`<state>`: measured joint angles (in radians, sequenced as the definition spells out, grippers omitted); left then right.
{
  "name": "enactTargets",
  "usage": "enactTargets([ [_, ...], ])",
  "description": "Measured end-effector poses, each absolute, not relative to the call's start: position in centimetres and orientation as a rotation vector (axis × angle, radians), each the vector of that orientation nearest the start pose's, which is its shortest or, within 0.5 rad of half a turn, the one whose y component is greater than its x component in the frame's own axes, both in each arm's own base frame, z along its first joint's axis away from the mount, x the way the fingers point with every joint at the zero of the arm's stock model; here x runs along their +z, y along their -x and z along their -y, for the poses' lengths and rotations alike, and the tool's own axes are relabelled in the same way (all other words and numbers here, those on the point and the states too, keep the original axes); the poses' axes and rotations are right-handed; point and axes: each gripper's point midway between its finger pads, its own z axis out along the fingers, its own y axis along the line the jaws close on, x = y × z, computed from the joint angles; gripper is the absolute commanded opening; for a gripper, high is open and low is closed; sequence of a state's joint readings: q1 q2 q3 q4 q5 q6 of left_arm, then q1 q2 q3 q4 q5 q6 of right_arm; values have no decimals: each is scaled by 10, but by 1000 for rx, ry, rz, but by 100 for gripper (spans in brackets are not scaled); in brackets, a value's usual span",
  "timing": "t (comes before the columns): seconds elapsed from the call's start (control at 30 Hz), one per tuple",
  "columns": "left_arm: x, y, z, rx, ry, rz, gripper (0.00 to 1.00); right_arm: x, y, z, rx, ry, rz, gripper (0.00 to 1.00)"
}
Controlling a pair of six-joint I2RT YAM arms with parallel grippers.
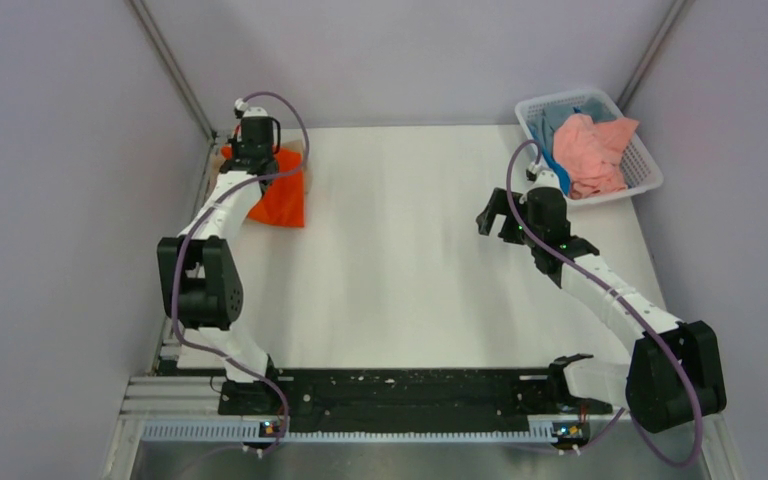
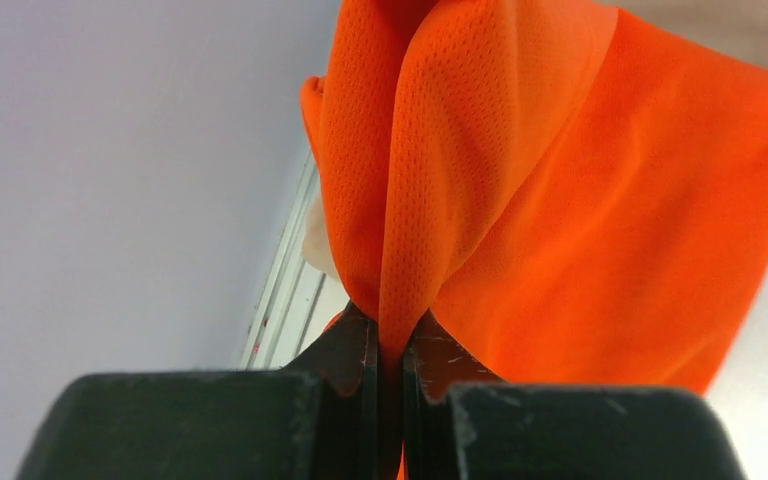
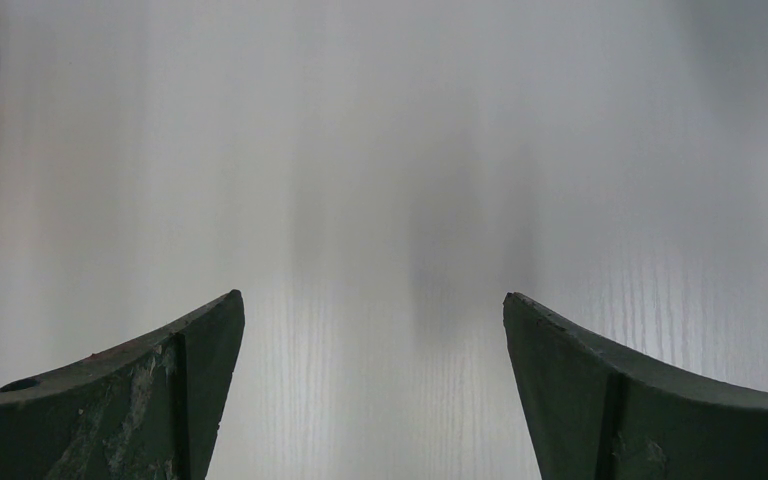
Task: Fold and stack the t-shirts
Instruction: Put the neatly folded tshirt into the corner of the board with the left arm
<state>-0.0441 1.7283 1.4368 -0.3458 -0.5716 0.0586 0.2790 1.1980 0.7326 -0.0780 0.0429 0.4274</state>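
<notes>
A bright orange t-shirt (image 1: 282, 195) hangs at the table's far left, over a tan-beige shirt whose edge (image 1: 296, 146) shows behind it. My left gripper (image 1: 240, 153) is shut on a pinched fold of the orange shirt (image 2: 560, 200) and the cloth hangs from between the jaws. A strip of the tan-beige shirt (image 2: 720, 25) shows at the top right of the left wrist view. My right gripper (image 1: 496, 213) is open and empty above bare table, right of centre. A salmon-pink shirt (image 1: 590, 152) and a blue shirt (image 1: 558, 122) lie crumpled in the basket.
The white plastic lattice basket (image 1: 644, 168) stands at the far right corner. Grey walls close in the left, back and right sides. A black rail (image 1: 400, 392) with both arm bases runs along the near edge. The white tabletop (image 3: 390, 150) fills the right wrist view.
</notes>
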Motion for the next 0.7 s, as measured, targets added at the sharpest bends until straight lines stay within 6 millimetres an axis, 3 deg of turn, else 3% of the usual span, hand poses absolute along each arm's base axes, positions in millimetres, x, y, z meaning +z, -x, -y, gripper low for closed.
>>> enactTargets([
  [0.27,161,-480,-102,803,272,-2158,0,141,-348,-109,368,-187,-2129,99],
  [0.43,152,-482,-116,847,304,-2154,0,139,-348,-109,366,-188,-2134,99],
  [0.47,151,-482,-119,855,318,-2152,16,138,-348,-109,365,-188,-2136,99],
  [0.53,148,-480,-128,878,350,-2151,83,137,-348,-109,363,-189,-2141,99],
  [0.57,147,-478,-132,891,362,-2152,98,136,-348,-109,362,-189,-2143,99],
  [0.7,146,-473,-145,916,426,-2144,99,132,-348,-109,358,-190,-2156,99],
])
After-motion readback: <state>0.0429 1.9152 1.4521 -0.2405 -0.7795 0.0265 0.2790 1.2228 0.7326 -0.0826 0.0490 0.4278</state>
